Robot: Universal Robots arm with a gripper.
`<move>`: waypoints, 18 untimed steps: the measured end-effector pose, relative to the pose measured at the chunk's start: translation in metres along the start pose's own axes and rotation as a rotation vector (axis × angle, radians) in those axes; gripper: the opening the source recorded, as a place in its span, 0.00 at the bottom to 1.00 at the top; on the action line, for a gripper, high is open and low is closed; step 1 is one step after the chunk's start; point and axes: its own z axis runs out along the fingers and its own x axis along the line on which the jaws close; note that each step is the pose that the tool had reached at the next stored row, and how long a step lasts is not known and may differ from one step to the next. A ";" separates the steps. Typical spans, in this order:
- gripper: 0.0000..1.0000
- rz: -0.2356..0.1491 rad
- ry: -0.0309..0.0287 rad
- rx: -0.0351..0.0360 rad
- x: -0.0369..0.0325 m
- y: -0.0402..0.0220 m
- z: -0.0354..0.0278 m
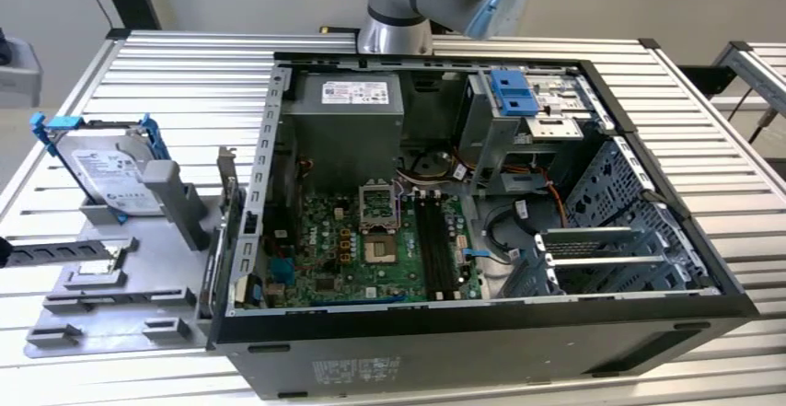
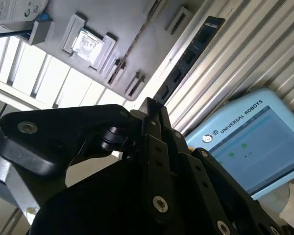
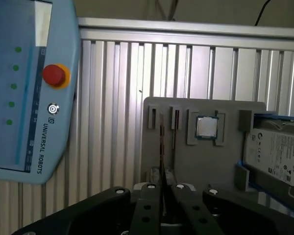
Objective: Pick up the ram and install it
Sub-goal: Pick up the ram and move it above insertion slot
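The ram (image 2: 188,56) is a thin dark stick with a row of chips, and my gripper (image 2: 152,105) is shut on one end of it. In the first wrist view the ram (image 3: 162,144) shows edge-on, rising from between the black fingers (image 3: 149,193) of the gripper (image 3: 162,183). In the exterior view the ram's free end (image 1: 68,251) pokes in from the left edge, hanging over the grey fixture plate (image 1: 123,309). The black memory slots (image 1: 433,236) lie on the green motherboard (image 1: 326,249) inside the open computer case (image 1: 491,332), well to the exterior view's right of the ram.
A silver hard drive in a blue bracket (image 1: 105,171) stands at the back of the fixture plate. A square silver processor chip (image 3: 206,127) sits in its holder on the plate. A light-blue teach pendant (image 3: 29,88) lies on the ribbed aluminium table (image 3: 117,98). The arm (image 1: 399,1) rises behind the case.
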 end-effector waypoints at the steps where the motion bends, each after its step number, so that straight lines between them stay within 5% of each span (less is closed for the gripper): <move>1: 0.00 0.000 -0.0001 0.0001 -0.0001 0.0001 -0.0042; 9: 0.00 0.000 0.0000 0.0000 -0.0006 0.0009 -0.0397; 15: 0.00 0.000 -0.0040 0.0001 -0.0006 -0.0001 -0.0403; 18: 0.00 -0.002 -0.0041 -0.0010 -0.0003 -0.0090 -0.0404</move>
